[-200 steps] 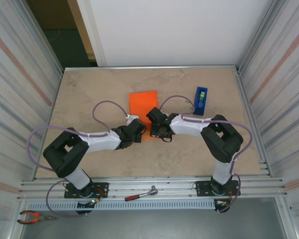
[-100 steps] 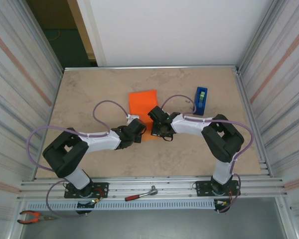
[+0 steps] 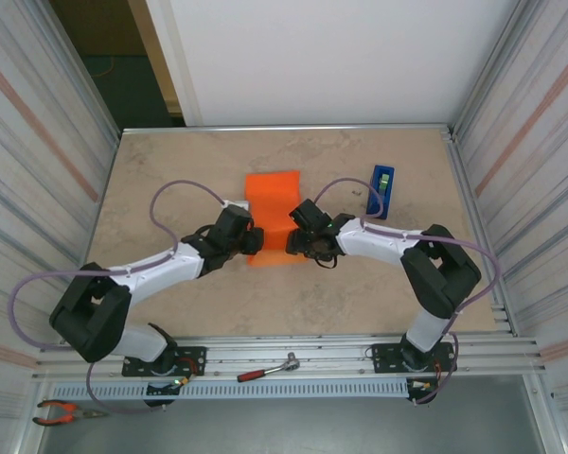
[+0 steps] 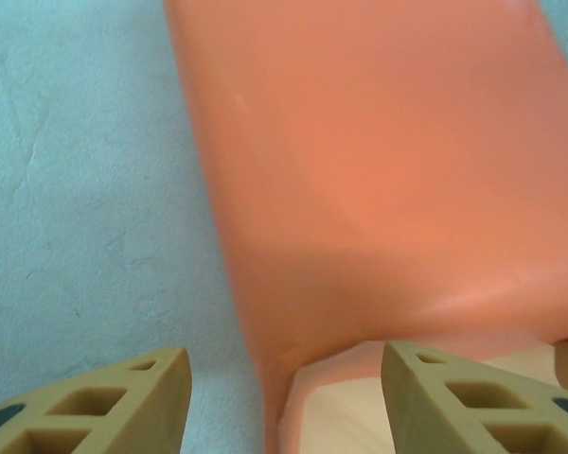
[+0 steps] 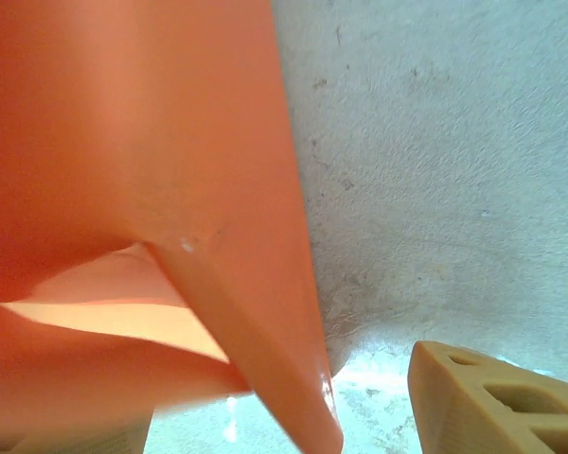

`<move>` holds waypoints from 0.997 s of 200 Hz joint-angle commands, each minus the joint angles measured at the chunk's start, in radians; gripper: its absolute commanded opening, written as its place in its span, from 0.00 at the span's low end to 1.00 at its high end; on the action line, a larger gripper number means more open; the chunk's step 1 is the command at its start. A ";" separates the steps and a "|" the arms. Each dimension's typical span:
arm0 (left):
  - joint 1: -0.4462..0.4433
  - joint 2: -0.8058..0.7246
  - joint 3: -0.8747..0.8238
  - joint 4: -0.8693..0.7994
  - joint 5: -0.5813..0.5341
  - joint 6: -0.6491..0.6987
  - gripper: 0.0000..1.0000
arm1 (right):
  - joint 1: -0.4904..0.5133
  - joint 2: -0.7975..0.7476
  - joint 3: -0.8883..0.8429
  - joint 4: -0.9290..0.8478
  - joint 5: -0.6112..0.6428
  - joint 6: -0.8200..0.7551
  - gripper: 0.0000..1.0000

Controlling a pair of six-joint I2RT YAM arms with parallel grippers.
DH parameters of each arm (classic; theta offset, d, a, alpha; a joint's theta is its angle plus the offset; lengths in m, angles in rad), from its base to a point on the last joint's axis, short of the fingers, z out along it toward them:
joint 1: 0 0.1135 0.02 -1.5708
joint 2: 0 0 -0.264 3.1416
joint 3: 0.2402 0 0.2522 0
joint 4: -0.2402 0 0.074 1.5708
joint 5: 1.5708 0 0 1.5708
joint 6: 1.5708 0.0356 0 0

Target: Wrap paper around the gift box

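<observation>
The orange paper [image 3: 273,210] lies folded at the table's middle, humped over the gift box. In the left wrist view the paper [image 4: 360,170] curves up ahead, and a pale face of the gift box [image 4: 398,409] shows under its lifted edge. My left gripper [image 3: 254,240] [image 4: 284,369] is at the paper's left side, open, with the paper's edge loose between its fingers. At the paper's right side my right gripper [image 3: 301,244] [image 5: 260,411] stands open too. There a paper [image 5: 142,123] flap hangs across its gap, and a pale strip of the box [image 5: 95,317] peeks out beneath.
A blue tape dispenser [image 3: 381,191] stands right of the paper, behind my right arm. A red-handled ratchet [image 3: 265,370] and orange pliers [image 3: 62,411] lie on the rail in front of the table. Corrugated walls close in left and right.
Both grippers have opened and let go of the paper. My left arm has stretched out and its gripper shifted up and left. The paper's near part now spreads wider.
</observation>
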 commanded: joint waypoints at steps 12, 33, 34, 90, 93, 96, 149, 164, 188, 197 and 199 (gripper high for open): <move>0.015 -0.063 -0.019 -0.022 0.082 0.036 0.59 | -0.008 -0.080 -0.012 -0.039 0.007 -0.008 0.71; 0.015 -0.089 -0.017 -0.033 0.097 0.066 0.62 | -0.009 -0.113 -0.012 -0.047 0.008 -0.009 0.72; 0.015 -0.089 -0.016 -0.034 0.097 0.067 0.62 | -0.010 -0.114 -0.012 -0.048 0.009 -0.008 0.72; 0.015 -0.066 0.003 -0.052 0.087 0.112 0.65 | -0.026 -0.097 0.057 -0.062 0.000 -0.028 0.80; 0.015 -0.064 0.003 -0.051 0.086 0.113 0.66 | -0.026 -0.093 0.061 -0.065 -0.001 -0.030 0.80; 0.015 -0.063 0.003 -0.050 0.085 0.113 0.67 | -0.025 -0.087 0.065 -0.065 -0.003 -0.031 0.80; 0.023 -0.063 0.050 -0.088 0.086 0.156 0.77 | -0.027 -0.018 0.034 -0.025 -0.011 -0.017 0.81; 0.022 -0.066 0.070 -0.107 0.088 0.168 0.84 | -0.032 0.002 0.021 -0.007 -0.008 -0.010 0.81; 0.022 -0.062 0.125 -0.162 0.093 0.207 0.95 | -0.049 0.031 0.011 0.017 -0.011 -0.006 0.81; 0.022 -0.060 0.148 -0.183 0.093 0.226 0.98 | -0.056 0.040 0.012 0.024 -0.011 -0.008 0.81; 0.022 -0.059 0.152 -0.187 0.093 0.231 0.98 | -0.057 0.041 0.014 0.025 -0.012 -0.009 0.81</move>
